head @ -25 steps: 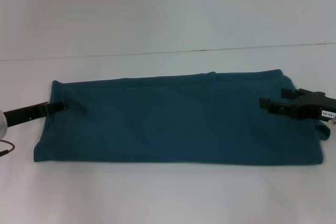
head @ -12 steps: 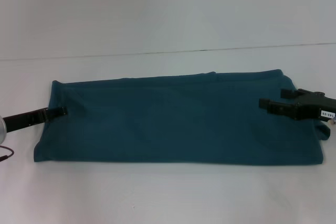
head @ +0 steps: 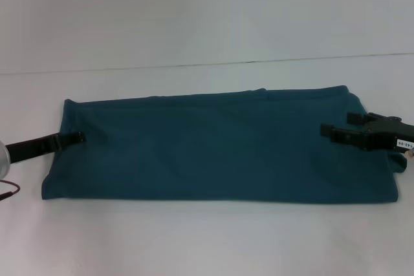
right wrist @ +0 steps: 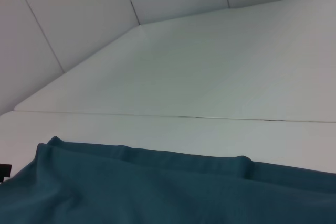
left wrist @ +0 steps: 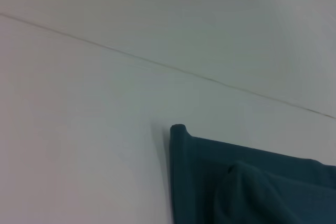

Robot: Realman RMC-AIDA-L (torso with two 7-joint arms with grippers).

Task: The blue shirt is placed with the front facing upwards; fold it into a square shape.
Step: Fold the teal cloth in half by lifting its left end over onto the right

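Note:
The blue shirt [head: 213, 147] lies flat on the white table as a long folded band running left to right. Its lettering and neckline are hidden. My left gripper [head: 76, 138] rests at the shirt's left end, just over the edge of the cloth. My right gripper [head: 339, 126] sits low over the shirt's right end, its two fingers apart with nothing lifted between them. The left wrist view shows a folded corner of the shirt [left wrist: 210, 171]. The right wrist view shows the shirt's far edge [right wrist: 131, 182].
The white table [head: 207, 237] extends in front of and behind the shirt. A seam line [head: 194, 66] runs across it at the back. A thin cable [head: 8, 191] hangs by my left arm at the left edge.
My left arm has sunk a little toward the near side, and a small pucker in the cloth by its tip has flattened. My right gripper has barely shifted. The shirt lies as before.

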